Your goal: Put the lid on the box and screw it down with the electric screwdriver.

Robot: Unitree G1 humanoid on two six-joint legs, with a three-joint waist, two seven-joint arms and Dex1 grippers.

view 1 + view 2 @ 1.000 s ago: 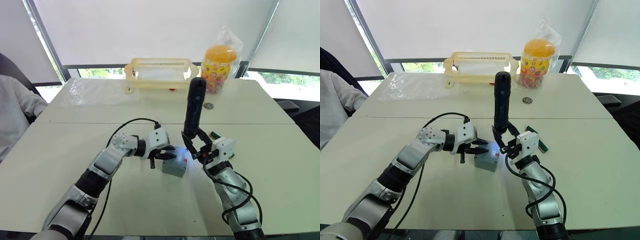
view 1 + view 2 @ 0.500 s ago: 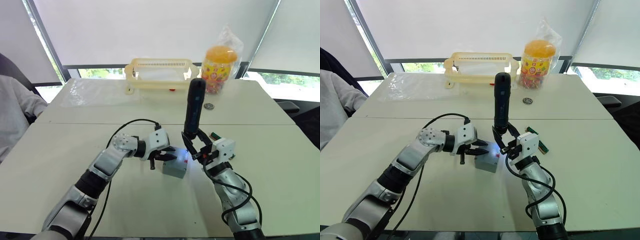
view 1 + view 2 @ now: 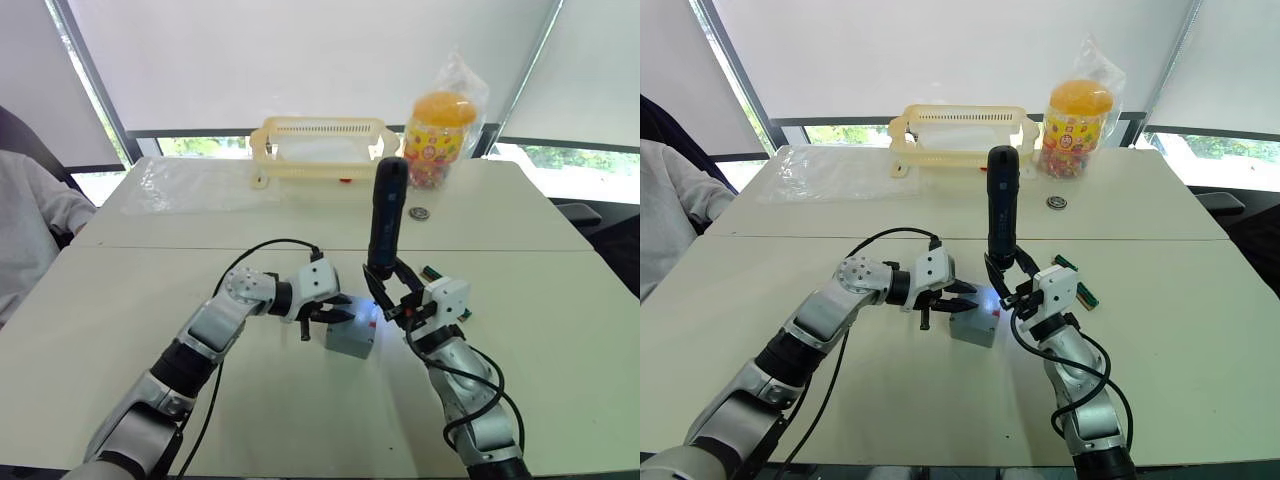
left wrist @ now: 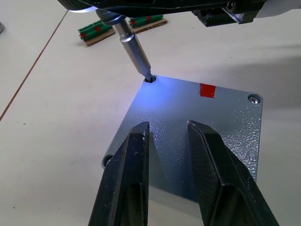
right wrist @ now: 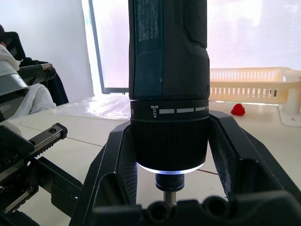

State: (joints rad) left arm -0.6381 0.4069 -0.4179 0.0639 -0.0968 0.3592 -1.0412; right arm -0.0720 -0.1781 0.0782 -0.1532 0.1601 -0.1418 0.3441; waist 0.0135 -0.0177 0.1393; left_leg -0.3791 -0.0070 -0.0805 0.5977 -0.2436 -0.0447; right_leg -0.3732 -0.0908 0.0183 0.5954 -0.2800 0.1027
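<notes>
The grey lid [image 4: 211,127] with a red mark lies on the grey box [image 3: 350,342] at the table's middle. My right gripper [image 3: 392,290] is shut on the dark electric screwdriver [image 3: 386,215], which stands nearly upright. Its metal bit [image 4: 134,52] sits in the lid's corner screw hole, and its light casts a blue glow over the lid. My left gripper [image 4: 167,126] reaches in from the box's left side. Its fingers [image 4: 129,165] are over the lid, a narrow gap apart with nothing between them. A screw head [image 4: 254,99] shows in another corner.
Green-brown bit strips [image 4: 122,28] lie just beyond the box. At the back stand a yellow basket [image 3: 320,145] and an orange-lidded jar in a bag [image 3: 437,135], with a clear plastic sheet [image 3: 195,180] and a small round metal piece [image 3: 418,212]. A person's sleeve [image 3: 30,220] is at the left edge.
</notes>
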